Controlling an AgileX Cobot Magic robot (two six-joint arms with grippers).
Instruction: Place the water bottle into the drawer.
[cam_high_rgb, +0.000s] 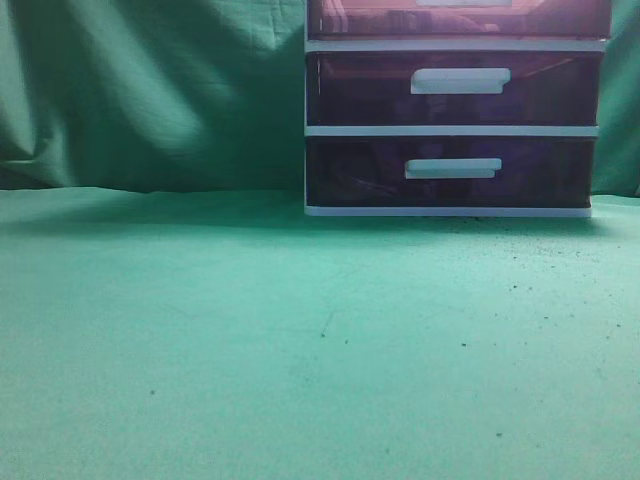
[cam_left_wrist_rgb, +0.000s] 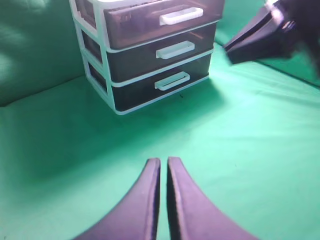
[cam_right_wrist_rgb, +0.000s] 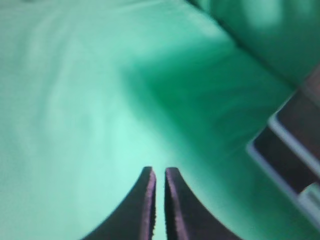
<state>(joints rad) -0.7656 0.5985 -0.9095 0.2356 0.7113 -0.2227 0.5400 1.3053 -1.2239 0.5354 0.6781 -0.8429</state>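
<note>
Water bottle: not visible in any view, so its whereabouts cannot be told. The uppermost translucent purple-brown plastic drawer with white bar handle sits pushed in. Both grippers — left and right — hover over green cloth, fingers together, holding nothing; the task looks finished or unstarted.
</note>
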